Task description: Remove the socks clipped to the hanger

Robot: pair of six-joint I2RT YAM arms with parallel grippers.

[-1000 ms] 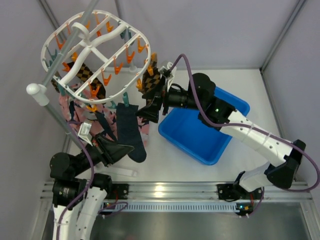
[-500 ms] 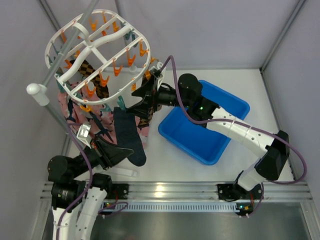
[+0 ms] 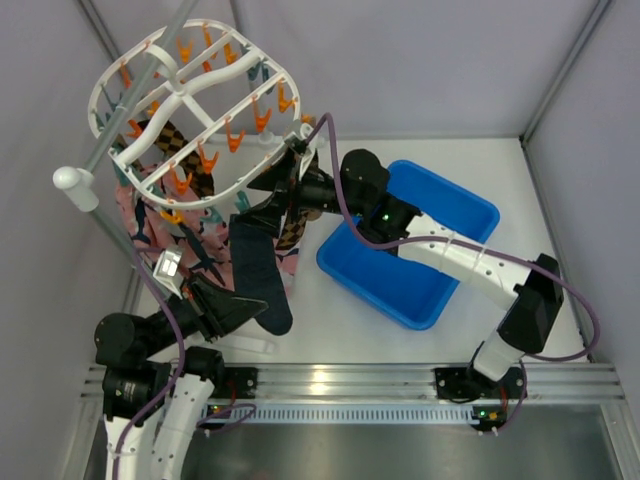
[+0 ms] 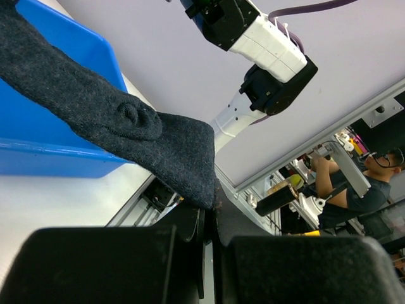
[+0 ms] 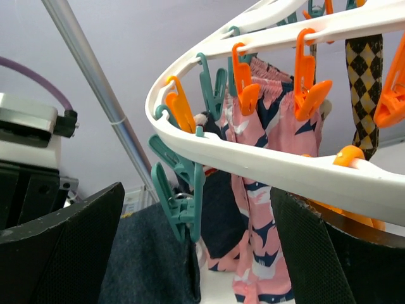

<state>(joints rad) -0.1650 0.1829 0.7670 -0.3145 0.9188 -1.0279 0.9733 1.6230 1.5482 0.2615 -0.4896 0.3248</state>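
Shows, from above, the hanger (image 3: 182,72) at the far left, against the grey pole (image 3: 128,115), its oval ring tilted rather than level; cannot settle the ring's long axis from this angle. Shows the socks hanging under it: pink socks (image 3: 135,215) at the left, checkered socks (image 3: 290,228) by the right rim, and one navy sock (image 3: 255,268) between. Puts the navy sock's long axis on a slant, cuff up at a teal clip (image 3: 243,206) on the near rim, toe pointing toward the near edge and away from the left arm's base. Finds the left gripper (image 3: 250,300) clenched on that toe end. Finds the right gripper (image 3: 268,190) spread wide at the near-right rim, beside a checkered sock, grasping nothing. Places the blue bin (image 3: 390,265) just right of the socks, under the right arm.

Adds from the left wrist what the top view hides: the navy sock's edge nipped between closed fingers (image 4: 101,266), fabric stretching away up and to the left.

Adds from the right wrist the underside of the rim: white bar crossing between the parted jaws, teal clip low between them with navy fabric beneath, pink socks with navy and white marks behind, a checkered sock hanging straight down at the right.
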